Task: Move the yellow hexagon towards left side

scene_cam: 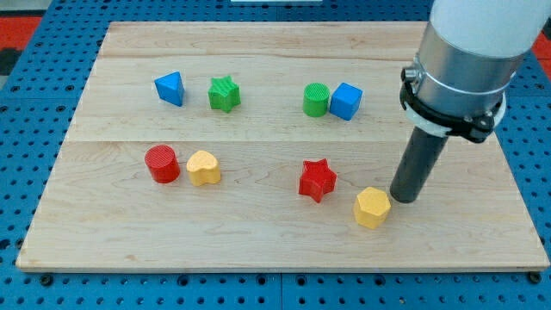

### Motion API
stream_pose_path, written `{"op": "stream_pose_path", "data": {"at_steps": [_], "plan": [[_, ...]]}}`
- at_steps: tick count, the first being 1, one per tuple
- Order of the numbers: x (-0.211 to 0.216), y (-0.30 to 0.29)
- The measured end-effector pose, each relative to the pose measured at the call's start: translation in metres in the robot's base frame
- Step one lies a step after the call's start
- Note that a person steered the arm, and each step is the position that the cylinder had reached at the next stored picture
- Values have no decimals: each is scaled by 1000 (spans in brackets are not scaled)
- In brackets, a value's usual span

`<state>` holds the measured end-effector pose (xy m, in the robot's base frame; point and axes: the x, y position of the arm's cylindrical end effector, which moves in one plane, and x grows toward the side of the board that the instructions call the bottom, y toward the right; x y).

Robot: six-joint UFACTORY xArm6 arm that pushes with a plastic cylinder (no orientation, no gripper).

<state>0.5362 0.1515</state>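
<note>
Here, my tip (pixel 403 198) just right of the yellow hexagon (pixel 372 207), contact unclear; no tool jaws to judge

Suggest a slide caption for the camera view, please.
My tip sits just right of the yellow hexagon, red star lying leftward.

Pale wooden board (pixel 284 241) carries eight blocks: far row, blue triangular block (pixel 170 88), green star (pixel 224 94), green cylinder (pixel 316 100), blue cube (pixel 346 101); near row, red cylinder (pixel 162 164), yellow heart (pixel 203 168), red star (pixel 317 179), yellow hexagon (pixel 372 207).

Red star (pixel 317 179), red cylinder (pixel 162 164), yellow heart (pixel 204 168), blue and green blocks on a wooden board (pixel 275 250).
</note>
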Motion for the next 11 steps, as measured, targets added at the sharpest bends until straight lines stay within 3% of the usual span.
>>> {"op": "stream_pose_path", "data": {"at_steps": [1, 2, 4, 5, 6, 7, 10, 11], "plan": [[8, 28], [7, -30], [14, -17], [14, -105], [18, -148], [35, -118], [39, -244], [17, -269]]}}
